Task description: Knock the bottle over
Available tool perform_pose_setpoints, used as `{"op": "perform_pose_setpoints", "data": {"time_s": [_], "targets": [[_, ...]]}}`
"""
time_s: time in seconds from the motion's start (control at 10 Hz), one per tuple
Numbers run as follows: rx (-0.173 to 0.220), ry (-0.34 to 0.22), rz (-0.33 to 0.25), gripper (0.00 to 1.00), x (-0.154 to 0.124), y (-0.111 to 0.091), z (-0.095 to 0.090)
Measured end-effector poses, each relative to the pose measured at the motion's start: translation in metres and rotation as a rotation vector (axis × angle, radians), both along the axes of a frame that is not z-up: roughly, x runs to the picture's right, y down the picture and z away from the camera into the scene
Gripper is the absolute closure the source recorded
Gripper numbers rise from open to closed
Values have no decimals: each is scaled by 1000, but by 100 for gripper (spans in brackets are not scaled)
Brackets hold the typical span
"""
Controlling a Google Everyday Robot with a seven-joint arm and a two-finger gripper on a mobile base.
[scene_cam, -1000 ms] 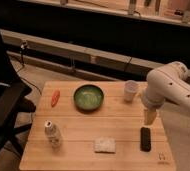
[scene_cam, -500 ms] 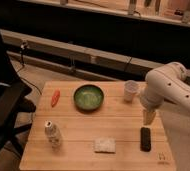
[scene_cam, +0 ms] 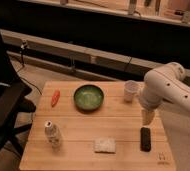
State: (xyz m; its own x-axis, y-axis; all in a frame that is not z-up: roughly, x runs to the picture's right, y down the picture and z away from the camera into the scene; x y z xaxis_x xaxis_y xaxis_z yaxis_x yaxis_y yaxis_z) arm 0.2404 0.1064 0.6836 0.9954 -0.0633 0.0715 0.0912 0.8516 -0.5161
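Little has shifted since the earlier frames: the white robot arm (scene_cam: 170, 90) has moved slightly to the left over the right side of the light wooden surface (scene_cam: 78, 120), and every object lies where it did. The gripper (scene_cam: 148, 116) hangs below the arm near the right edge, just above the small black rectangular block (scene_cam: 146, 139); whether it is open or closed cannot be told. The small clear plastic bottle with a whitish cap (scene_cam: 52, 135) stands upright near the front left corner, well apart from the gripper. A green round bowl (scene_cam: 88, 97) sits at the middle rear, an orange-red elongated item (scene_cam: 55, 97) to its left, a white paper cup (scene_cam: 131, 91) to its right, and a whitish square sponge (scene_cam: 104, 145) at the front. A black office chair (scene_cam: 3, 107) stands left of the surface, and a long pale ledge (scene_cam: 83, 54) runs behind it in the dim room.
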Motion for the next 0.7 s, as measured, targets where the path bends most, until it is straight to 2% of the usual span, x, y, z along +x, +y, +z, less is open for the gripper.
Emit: {"op": "perform_pose_setpoints", "data": {"time_s": [0.2,0.3,0.5,0.7], "targets": [[1,-5,-8,30,-2,0,0],[-12,-22,-31,42,0,-1,2],[-33,-102,-120,63,-16,-3,6],[-59,-193,-218,85,-57,-1,9]]}}
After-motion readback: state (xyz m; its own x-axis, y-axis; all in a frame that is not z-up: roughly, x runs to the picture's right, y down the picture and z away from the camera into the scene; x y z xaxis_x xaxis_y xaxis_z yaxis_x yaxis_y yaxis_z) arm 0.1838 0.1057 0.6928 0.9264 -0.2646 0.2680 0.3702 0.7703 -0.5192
